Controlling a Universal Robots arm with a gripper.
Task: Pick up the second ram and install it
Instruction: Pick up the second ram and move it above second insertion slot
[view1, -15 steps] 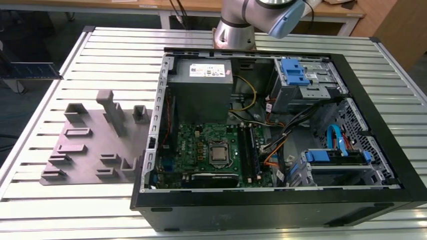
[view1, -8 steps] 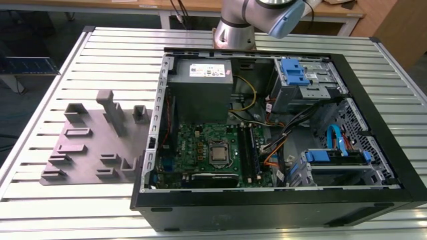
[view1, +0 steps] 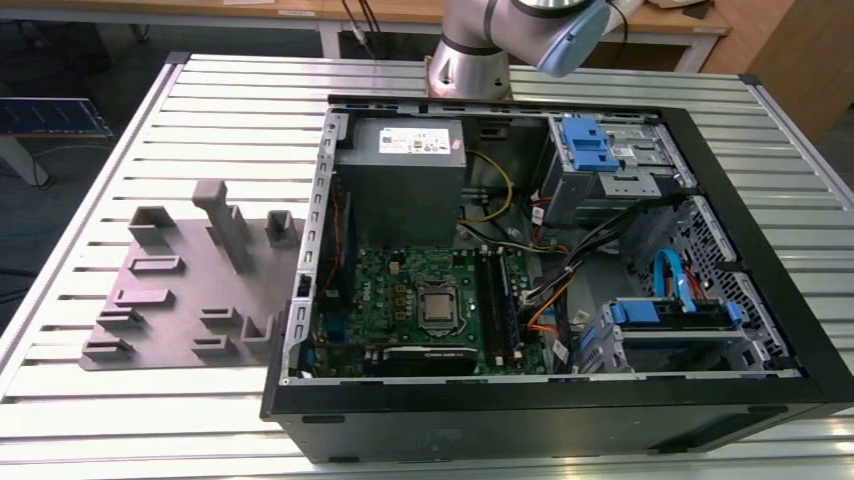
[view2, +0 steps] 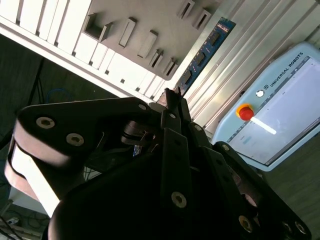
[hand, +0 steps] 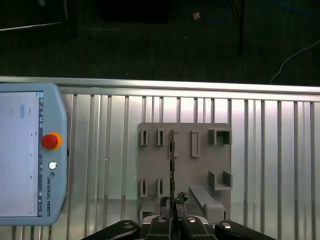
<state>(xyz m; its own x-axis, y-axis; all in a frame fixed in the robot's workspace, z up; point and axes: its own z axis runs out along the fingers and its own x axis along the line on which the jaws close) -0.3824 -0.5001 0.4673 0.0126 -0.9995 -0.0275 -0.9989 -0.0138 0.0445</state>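
My gripper (view2: 172, 97) is shut on the second ram (view2: 202, 52), a long narrow blue-green circuit strip that sticks straight out from the fingertips. In the first wrist view the ram (hand: 172, 160) shows edge-on as a thin dark line, with the gripper (hand: 172, 204) clamped on its near end. It hangs over the grey holder plate (hand: 200, 170), well above it. In the exterior view the open computer case (view1: 561, 390) lies on the table, with the green motherboard (view1: 400, 290) and its long memory slots (view1: 497, 300) beside the processor socket.
A teach pendant (hand: 25, 155) with a red stop button (hand: 50, 141) lies on the slatted metal table (hand: 285, 165) beside the holder plate. Inside the case are the power supply (view1: 400, 175), blue drive brackets (view1: 587, 145) and loose cables (view1: 561, 265). The arm's base (view1: 470, 60) stands behind the case.
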